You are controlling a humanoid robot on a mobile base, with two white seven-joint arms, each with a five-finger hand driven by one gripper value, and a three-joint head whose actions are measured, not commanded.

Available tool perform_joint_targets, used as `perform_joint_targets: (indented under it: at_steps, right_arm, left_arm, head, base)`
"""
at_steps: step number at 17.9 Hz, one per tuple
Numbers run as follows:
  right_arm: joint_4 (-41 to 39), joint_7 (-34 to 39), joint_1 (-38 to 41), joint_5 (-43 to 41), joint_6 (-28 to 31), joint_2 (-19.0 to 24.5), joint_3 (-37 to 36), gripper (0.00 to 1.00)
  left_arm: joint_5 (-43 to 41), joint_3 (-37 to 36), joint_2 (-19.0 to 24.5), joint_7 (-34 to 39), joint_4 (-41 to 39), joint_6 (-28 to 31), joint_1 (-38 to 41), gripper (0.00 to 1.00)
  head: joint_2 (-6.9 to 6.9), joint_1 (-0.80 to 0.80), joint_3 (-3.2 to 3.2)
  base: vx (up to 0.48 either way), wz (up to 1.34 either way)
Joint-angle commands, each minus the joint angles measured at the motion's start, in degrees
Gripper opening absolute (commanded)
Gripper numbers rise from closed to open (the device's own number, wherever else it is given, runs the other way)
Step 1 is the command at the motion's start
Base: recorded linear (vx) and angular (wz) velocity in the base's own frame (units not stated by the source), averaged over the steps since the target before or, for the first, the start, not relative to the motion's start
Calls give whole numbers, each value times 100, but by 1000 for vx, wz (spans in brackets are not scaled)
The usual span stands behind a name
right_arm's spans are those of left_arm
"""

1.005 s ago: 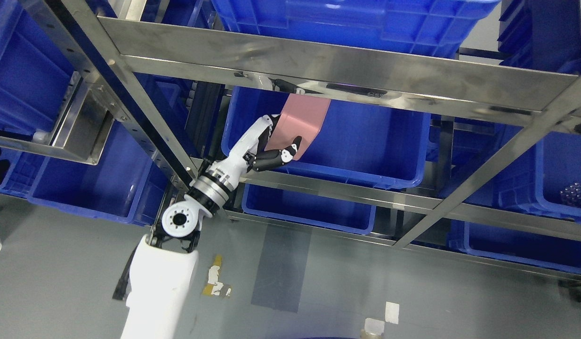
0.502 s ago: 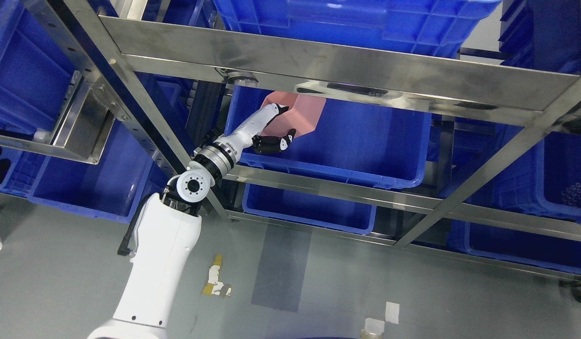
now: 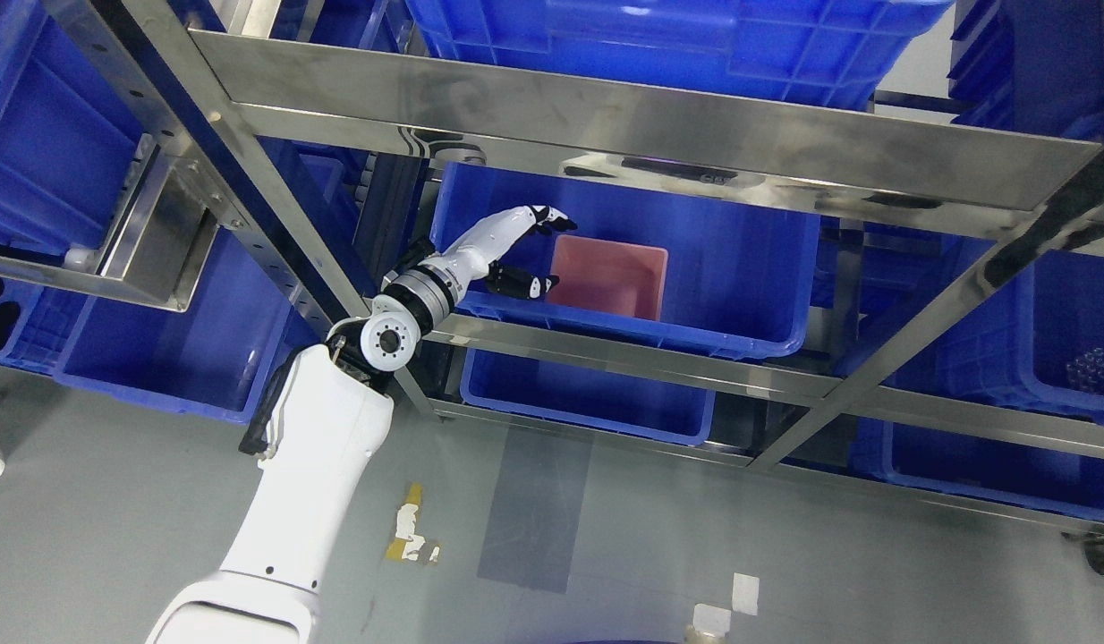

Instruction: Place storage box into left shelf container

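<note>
A pink storage box (image 3: 608,276) sits upright inside a large blue bin (image 3: 740,268) on the middle level of a steel shelf. My left hand (image 3: 541,250) hovers over the bin's left part, just left of the pink box. Its fingers (image 3: 552,217) are spread apart and hold nothing, with the thumb (image 3: 527,284) close to the box's left wall. The white left arm (image 3: 310,483) rises from the bottom left. The right arm is out of the picture.
A steel crossbar (image 3: 606,116) runs just above the bin and a lower rail (image 3: 624,349) runs under it. More blue bins (image 3: 158,349) fill the shelf at left, below (image 3: 588,394) and right (image 3: 1053,340). Grey floor lies beneath.
The pink box left my left hand and dropped from a tilted hold into the blue bin, where it now stands upright. The hand opened and the arm shifted left and down.
</note>
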Motion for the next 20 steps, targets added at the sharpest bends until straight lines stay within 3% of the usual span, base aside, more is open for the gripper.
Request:
perform_joint_targets:
  at_steps: [1, 4, 8, 11, 15, 20]
  right_arm:
    - [-100, 3, -26, -123, -3, -100, 0, 100]
    - [-100, -6, -26, -123, -3, -100, 0, 100]
    - [-100, -6, -26, -123, -3, -100, 0, 100]
    - [-100, -6, -26, -123, 6, -100, 0, 100]
    - [-100, 3, -26, -123, 6, -100, 0, 100]
    - [-100, 3, -26, -123, 6, -100, 0, 100]
  left_arm:
    - [329, 113, 89, 259, 17, 28, -144, 86]
    - [1935, 123, 89, 1312, -589, 90, 75, 88]
    - [3625, 96, 89, 2167, -2414, 633, 1022, 98]
    - [3680, 219, 89, 2309, -3681, 758, 2024, 100]
    - [3681, 395, 89, 2353, -3755, -146, 2984, 100]
    - [3681, 641, 89, 2388, -3746, -174, 3231, 100]
  head:
    - [0, 0, 0]
    - [0, 0, 0]
    - [0, 0, 0]
    - [0, 0, 0]
    - [0, 0, 0]
    - [0, 0, 0]
  base:
    - [0, 0]
    - [0, 0]
    - [0, 0]
    - [0, 0]
    - [2, -7]
    - [-4, 15]
